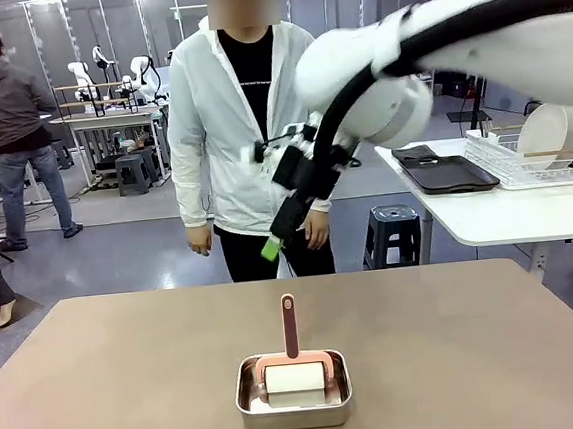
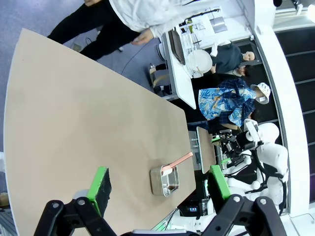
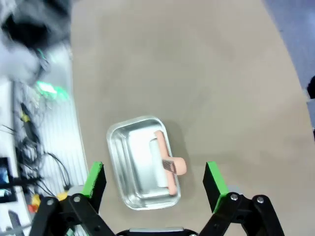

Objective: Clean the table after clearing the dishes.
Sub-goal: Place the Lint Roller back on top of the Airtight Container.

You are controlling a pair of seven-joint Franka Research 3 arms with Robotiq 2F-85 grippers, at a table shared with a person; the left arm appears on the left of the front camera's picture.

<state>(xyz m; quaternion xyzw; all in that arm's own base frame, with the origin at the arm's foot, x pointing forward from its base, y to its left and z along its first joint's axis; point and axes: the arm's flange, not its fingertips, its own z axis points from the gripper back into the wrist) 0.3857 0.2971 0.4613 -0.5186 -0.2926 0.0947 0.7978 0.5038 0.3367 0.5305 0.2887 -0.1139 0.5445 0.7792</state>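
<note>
While the right pincer (image 3: 155,184) hangs wide open and empty, the table (image 3: 197,73) lies below it.

Right arm (image 1: 472,43): glossy white rounded shell, black cable along it
Right gripper (image 3: 155,179): black linkage fingers, green pads
Left gripper (image 2: 160,184): black, green pads
Person (image 1: 239,128): white jacket, black shirt, black trousers

The taupe table (image 1: 130,379) is lying bare around a steel pan. White plates (image 1: 551,136) are standing in the side-table rack.
</note>
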